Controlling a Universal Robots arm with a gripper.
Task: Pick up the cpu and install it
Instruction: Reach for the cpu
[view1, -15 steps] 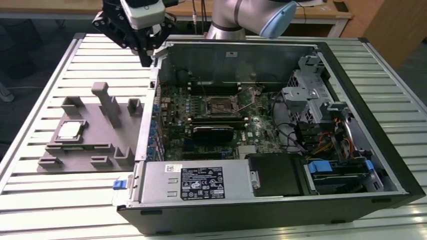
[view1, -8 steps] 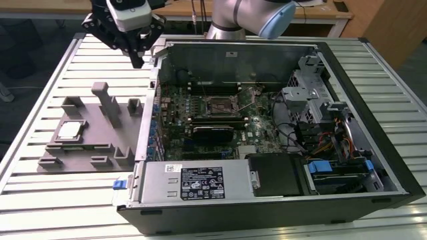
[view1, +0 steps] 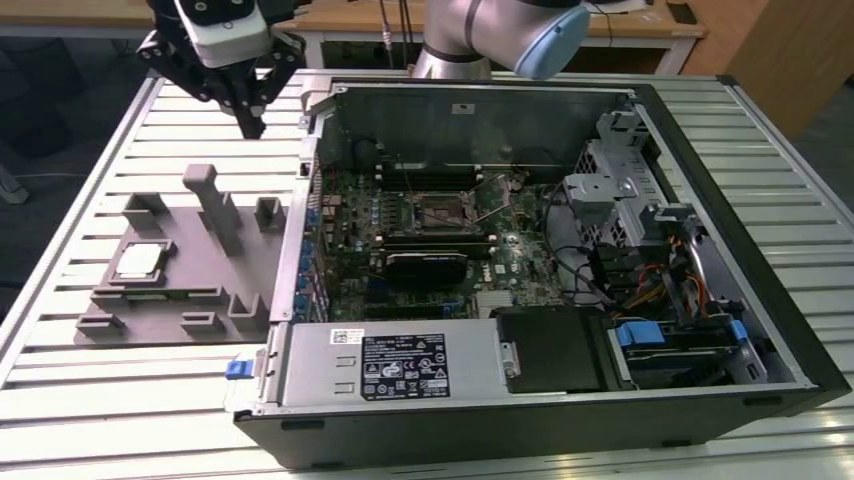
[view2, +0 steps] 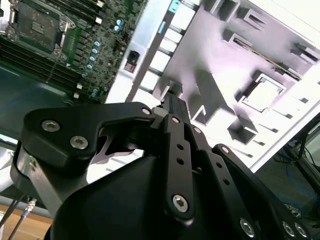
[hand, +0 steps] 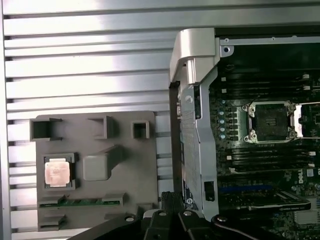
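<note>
Overhead, the claw (view1: 251, 125) hangs above the slatted table (view1: 134, 400), its black fingers drawn together to a single tip with nothing between them. In both wrist views the same tip (view2: 172, 97) (hand: 170, 197) shows pinched shut and points down toward the tray. The cpu (view1: 139, 261) lies flat, silvery top up, in a square pocket of the grey tray (view1: 200, 290), which rests on the table to the exterior view's left of the open case (view1: 534, 445). In the exterior view the claw is over the tray's far end, close to the case's corner, and the cpu sits well apart from it, nearer the camera and further to the exterior view's left. A tall post (view1: 207, 195) of the tray stands between the two. The claw touches neither the cpu nor the tray. In the first wrist view the cpu (hand: 57, 172) rests in its pocket at one side of the tray (hand: 130, 165), beside a raised grey block (hand: 100, 165); in the second wrist view it (view2: 262, 94) shows as a pale square beyond the fingertip. The socket (view1: 447, 210) on the motherboard lies inside the case, with the case's side wall between it and the cpu.
</note>
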